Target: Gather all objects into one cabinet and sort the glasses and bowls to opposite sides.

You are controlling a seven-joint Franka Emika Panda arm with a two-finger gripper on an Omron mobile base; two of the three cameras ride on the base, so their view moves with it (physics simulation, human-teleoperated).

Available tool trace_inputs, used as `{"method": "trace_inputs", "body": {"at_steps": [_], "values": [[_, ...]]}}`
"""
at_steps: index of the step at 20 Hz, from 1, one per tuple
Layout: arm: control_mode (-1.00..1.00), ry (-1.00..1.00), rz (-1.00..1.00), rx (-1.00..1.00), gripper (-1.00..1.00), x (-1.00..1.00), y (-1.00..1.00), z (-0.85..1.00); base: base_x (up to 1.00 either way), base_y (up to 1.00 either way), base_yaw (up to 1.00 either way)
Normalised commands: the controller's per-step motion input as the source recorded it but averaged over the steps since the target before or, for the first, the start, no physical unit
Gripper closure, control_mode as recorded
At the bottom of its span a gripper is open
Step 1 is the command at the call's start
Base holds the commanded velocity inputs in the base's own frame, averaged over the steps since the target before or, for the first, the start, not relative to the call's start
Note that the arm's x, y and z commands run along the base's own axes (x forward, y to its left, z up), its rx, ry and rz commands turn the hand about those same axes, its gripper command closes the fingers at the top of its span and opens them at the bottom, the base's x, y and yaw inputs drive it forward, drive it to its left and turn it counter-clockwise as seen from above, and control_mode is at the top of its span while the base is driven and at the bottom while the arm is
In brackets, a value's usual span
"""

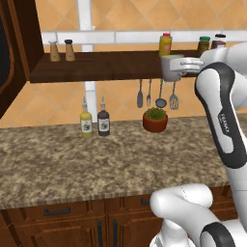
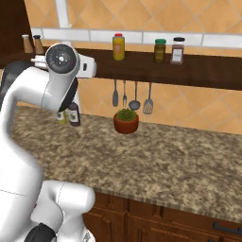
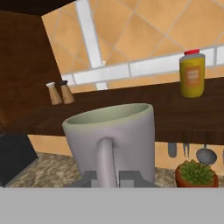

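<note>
The larger grey mug (image 1: 171,68) hangs in the air in front of the long shelf, upright, its handle turned toward the hand. My gripper (image 1: 184,66) is shut on that handle. In the hand view the grey mug (image 3: 114,138) stands close and large, with its handle between the dark fingertips (image 3: 89,178) of the gripper (image 3: 109,178). The dark brown cabinet (image 1: 21,43) stands at the far left, well apart from the mug, and its black-panelled door (image 1: 3,53) is swung open. The same cabinet (image 3: 26,74) is at the left of the hand view. Red cup, cream mug and black bowl are out of view.
The long wooden shelf (image 1: 111,67) carries two shakers (image 1: 61,50), a yellow bottle (image 1: 165,44) and spice jars (image 2: 168,50). On the granite counter (image 1: 72,159) stand two bottles (image 1: 95,119) and a potted plant (image 1: 155,119). Utensils (image 1: 157,94) hang under the shelf.
</note>
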Motion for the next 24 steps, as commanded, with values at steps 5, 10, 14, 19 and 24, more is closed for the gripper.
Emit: {"method": "trace_inputs", "body": {"at_steps": [5, 10, 14, 19, 24], "values": [[-1.00, 0.03, 0.13, -0.09, 1.00, -1.00, 0.21, 0.00, 0.00, 0.00, 0.00], [1.00, 0.00, 0.05, -0.01, 1.00, -0.40, 0.08, 0.00, -0.60, 0.07, 0.06], [1.00, 0.00, 0.00, 0.00, 1.00, 0.00, 0.00, 0.00, -1.00, 0.14, 0.11], [1.00, 0.00, 0.00, 0.00, 1.00, 0.00, 0.00, 0.00, -1.00, 0.46, 0.27], [1.00, 0.00, 0.00, 0.00, 1.00, 0.00, 0.00, 0.00, -1.00, 0.46, 0.31]]}}
